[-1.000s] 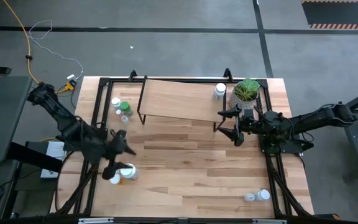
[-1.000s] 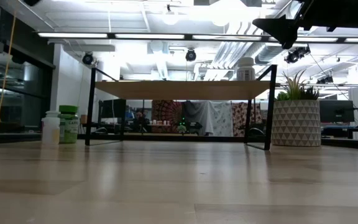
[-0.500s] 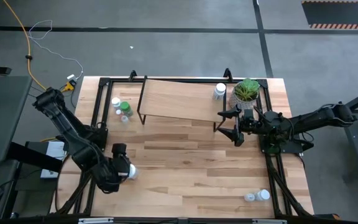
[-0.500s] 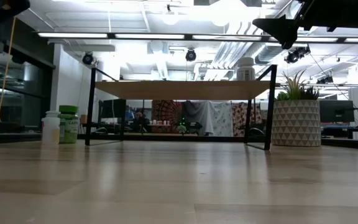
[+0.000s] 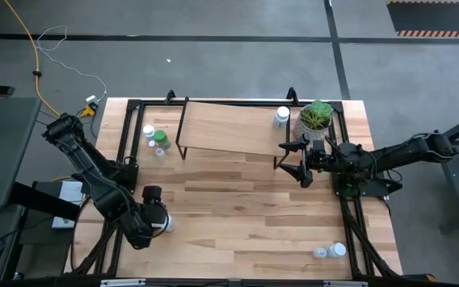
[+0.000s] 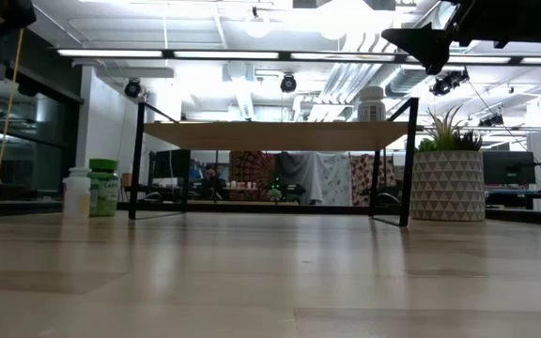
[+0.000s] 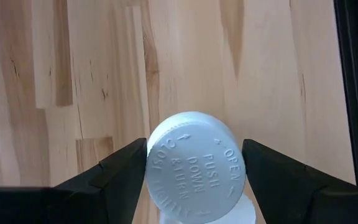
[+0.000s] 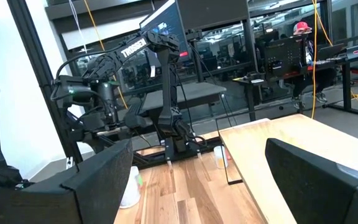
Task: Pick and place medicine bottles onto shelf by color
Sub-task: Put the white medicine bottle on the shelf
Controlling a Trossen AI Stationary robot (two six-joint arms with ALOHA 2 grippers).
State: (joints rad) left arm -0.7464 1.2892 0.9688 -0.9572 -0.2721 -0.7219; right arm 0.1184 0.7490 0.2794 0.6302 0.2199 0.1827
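A white-capped medicine bottle [image 7: 194,168] stands on the table near its left near corner. My left gripper [image 5: 156,222] points steeply down over it, open, with one finger on each side of the cap. My right gripper [image 5: 292,157] hangs open in the air by the right end of the shelf [image 5: 229,127], nothing between its fingers. One white bottle [image 5: 281,117] stands on the shelf's far right corner. White bottles and a green-capped one [image 5: 160,137] stand on the table left of the shelf. Two more bottles [image 5: 329,251] lie at the near right. My left gripper comes from above, its fingers [image 7: 126,165] standing close to the rim of the white cap [image 7: 166,149] on two opposite sides. I cannot tell whether they touch it. The bottle stays on the table.
A potted green plant [image 5: 317,115] stands right of the shelf, close to my right gripper. A black frame [image 5: 122,135] runs along the table's left and right edges. Bare wood lies in the table's middle, in front of the shelf.
My left gripper has come down toward the table's near left corner and tipped to point more steeply down. Its fingers now stand on either side of the white-capped bottle. The bottle has stayed where it was.
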